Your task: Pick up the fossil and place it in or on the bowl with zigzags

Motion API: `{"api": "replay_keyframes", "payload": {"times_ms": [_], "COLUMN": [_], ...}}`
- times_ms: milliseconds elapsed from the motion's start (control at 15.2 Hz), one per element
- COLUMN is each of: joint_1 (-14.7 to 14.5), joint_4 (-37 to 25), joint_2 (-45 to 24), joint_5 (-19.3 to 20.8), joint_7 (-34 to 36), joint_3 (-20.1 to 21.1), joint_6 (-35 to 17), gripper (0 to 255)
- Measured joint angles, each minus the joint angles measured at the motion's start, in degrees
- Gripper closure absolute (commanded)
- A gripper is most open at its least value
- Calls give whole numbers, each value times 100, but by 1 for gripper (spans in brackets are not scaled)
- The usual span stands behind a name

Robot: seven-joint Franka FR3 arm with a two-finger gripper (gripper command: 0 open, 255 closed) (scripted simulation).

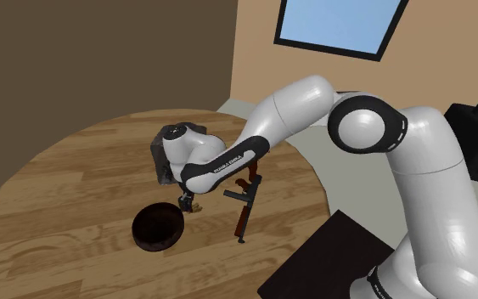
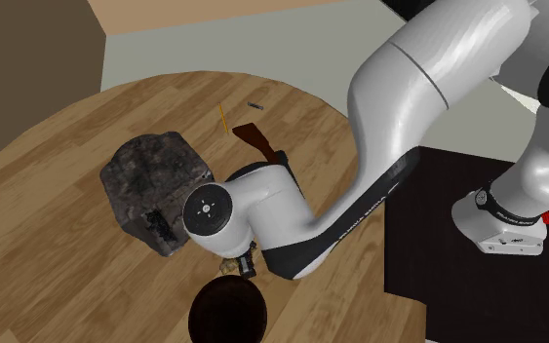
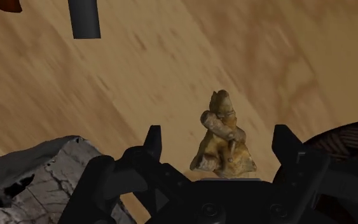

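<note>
Jaws are spread either side of the fossil (image 3: 224,137), not touching it, well in from the surface's (image 3: 171,63) edge. Lumpy shape, so it could twist out on closing. Bowl (image 3: 355,133) just beside, might get clipped.

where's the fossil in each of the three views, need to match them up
Shoulder view: the fossil is a small tan lump at the end effector, just right of the dark bowl.
Second exterior view: a tan speck beside the end effector, just above the dark bowl.
Wrist view: the fossil stands between the open fingers, untouched.
Shared landmark: the dark bowl, next to the fossil in every view.
</note>
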State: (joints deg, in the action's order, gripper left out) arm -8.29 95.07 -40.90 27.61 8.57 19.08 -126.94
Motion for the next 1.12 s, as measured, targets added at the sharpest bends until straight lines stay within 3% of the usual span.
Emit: {"api": "replay_keyframes", "payload": {"times_ms": [924, 990, 1122], "joint_1": [45, 46, 37], "joint_4": [37, 36, 37], "joint_2": [-308, -310, -319], "joint_5": [74, 74, 72], "joint_7": [-118, -120, -118], "joint_3": [-53, -53, -45], "joint_6": [-256, -257, -261], "gripper": [0, 255, 255]}}
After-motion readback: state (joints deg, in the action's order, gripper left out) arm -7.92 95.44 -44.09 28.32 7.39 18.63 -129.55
